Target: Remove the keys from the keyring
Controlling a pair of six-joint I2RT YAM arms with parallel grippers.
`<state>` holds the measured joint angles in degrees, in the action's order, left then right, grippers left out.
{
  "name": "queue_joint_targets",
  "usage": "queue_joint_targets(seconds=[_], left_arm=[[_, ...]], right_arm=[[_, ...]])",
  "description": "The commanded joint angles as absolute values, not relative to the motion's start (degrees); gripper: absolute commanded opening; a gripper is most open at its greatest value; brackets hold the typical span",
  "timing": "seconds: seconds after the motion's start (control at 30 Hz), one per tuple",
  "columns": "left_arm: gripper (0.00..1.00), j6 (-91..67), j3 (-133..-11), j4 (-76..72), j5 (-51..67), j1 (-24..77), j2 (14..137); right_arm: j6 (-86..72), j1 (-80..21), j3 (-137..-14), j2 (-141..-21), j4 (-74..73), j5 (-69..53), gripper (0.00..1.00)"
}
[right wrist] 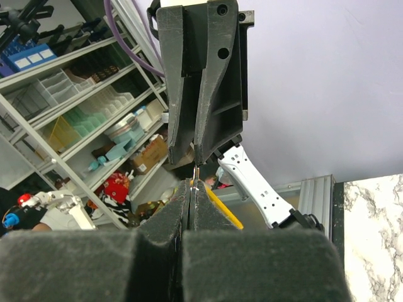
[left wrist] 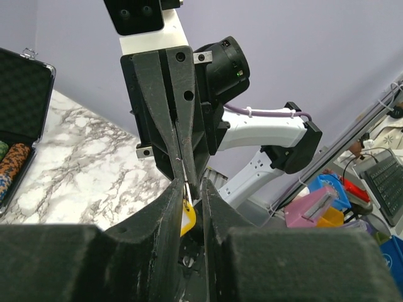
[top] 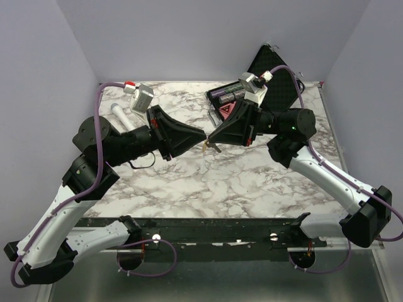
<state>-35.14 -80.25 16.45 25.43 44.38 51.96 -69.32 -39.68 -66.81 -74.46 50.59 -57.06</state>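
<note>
My two grippers meet tip to tip above the middle of the marble table (top: 208,182). My right gripper (top: 211,141) is shut on the keyring (right wrist: 196,179), a thin silver loop that sticks out of its fingertips. The loop also shows in the left wrist view (left wrist: 186,190). The key (left wrist: 187,217), with a yellow-orange head, hangs from the loop between the narrowly parted fingers of my left gripper (top: 203,139), which is not yet closed on it. Its yellow head shows beside my right fingers (right wrist: 223,211), and its blade points down (top: 213,148).
An open black case (top: 277,75) with poker chips (top: 228,94) stands at the back right. A pink triangle (top: 225,112) lies inside it. A white-and-grey microphone (top: 121,116) lies at the back left.
</note>
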Motion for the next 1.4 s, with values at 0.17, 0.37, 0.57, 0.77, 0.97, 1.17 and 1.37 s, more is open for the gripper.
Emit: queue_joint_targets(seconds=[0.17, 0.37, 0.57, 0.77, 0.97, 1.17, 1.37], left_arm=[[0.26, -34.3, -80.3, 18.5, 23.8, 45.1, 51.5], [0.24, -33.8, -80.5, 19.3, 23.3, 45.4, 51.7], [0.14, -33.3, -80.3, 20.1, 22.0, 46.1, 51.4], [0.00, -32.6, -81.4, 21.5, 21.4, 46.3, 52.2], [0.00, -31.2, -81.7, 23.9, 21.3, 46.2, 52.6], [0.00, -28.4, -82.4, 29.2, 24.5, 46.2, 52.8], [0.00, -26.2, -81.7, 32.2, 28.6, 46.5, 52.6]], right_arm=[[-68.1, -39.9, -67.9, -73.0, 49.7, -56.3, 0.01], [-67.9, -39.9, -68.0, -73.0, 49.4, -56.0, 0.01], [-67.9, -39.8, -68.2, -73.0, 49.3, -55.9, 0.01], [-68.6, -40.1, -67.4, -73.3, 50.3, -56.1, 0.01], [-67.0, -40.8, -66.8, -73.4, 47.7, -57.0, 0.01], [-56.2, -41.6, -68.6, -71.5, 30.2, -58.5, 0.01], [-50.3, -42.1, -68.6, -70.4, 19.4, -60.7, 0.01]])
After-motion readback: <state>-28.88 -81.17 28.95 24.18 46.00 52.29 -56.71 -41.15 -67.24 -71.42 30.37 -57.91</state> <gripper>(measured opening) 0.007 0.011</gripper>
